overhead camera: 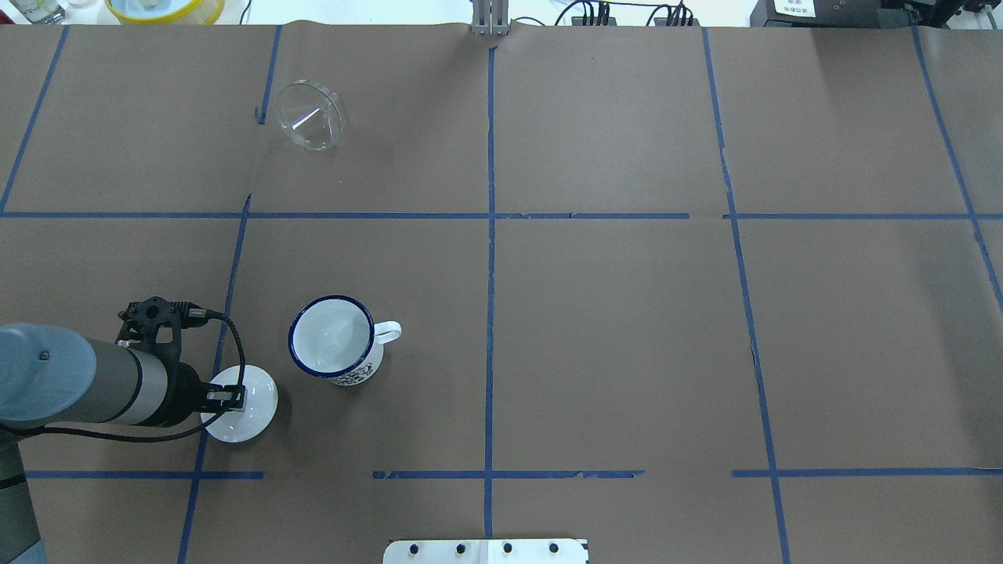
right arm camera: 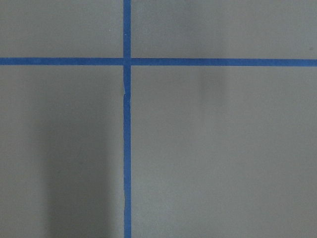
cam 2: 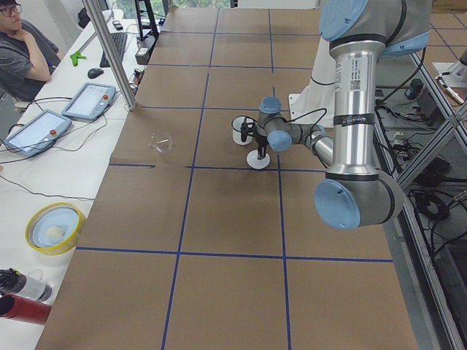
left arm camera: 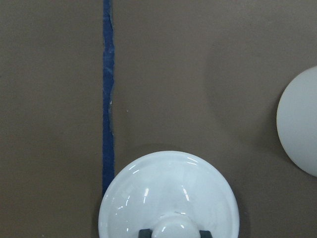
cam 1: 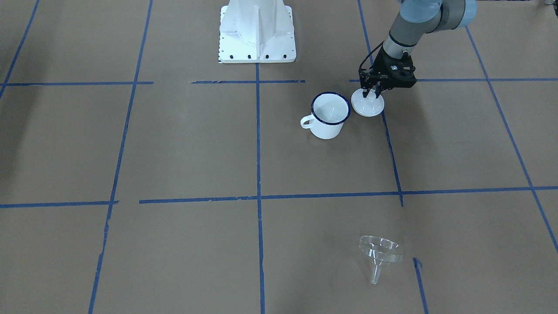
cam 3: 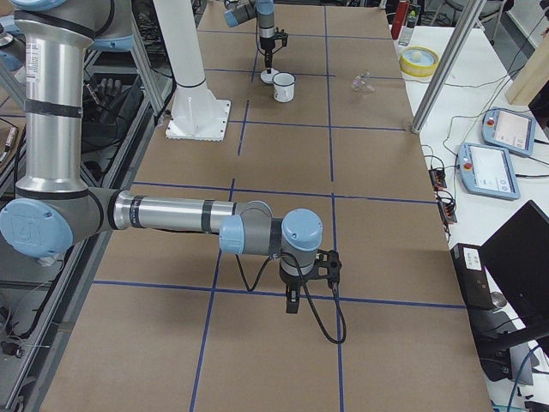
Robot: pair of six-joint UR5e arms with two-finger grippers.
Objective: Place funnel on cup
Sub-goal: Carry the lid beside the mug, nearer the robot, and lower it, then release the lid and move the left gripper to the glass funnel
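Note:
The clear funnel [cam 1: 379,253] lies on its side on the brown table, far from the robot; it also shows in the overhead view [overhead camera: 309,116]. The white mug with a dark blue rim [cam 1: 330,114] [overhead camera: 333,341] stands upright and open, handle pointing away from the left arm. My left gripper [cam 1: 370,92] is beside the mug, its fingers closed on the knob of a white domed lid [left arm camera: 168,193], which rests on the table [overhead camera: 251,415]. My right gripper [cam 3: 292,302] hangs over bare table far from these things; it is open.
The robot's white base [cam 1: 257,30] stands at the table's robot side. Blue tape lines [overhead camera: 490,235] cross the brown paper. A yellow-rimmed bowl [overhead camera: 164,8] sits past the far edge. The right wrist view shows only paper and tape.

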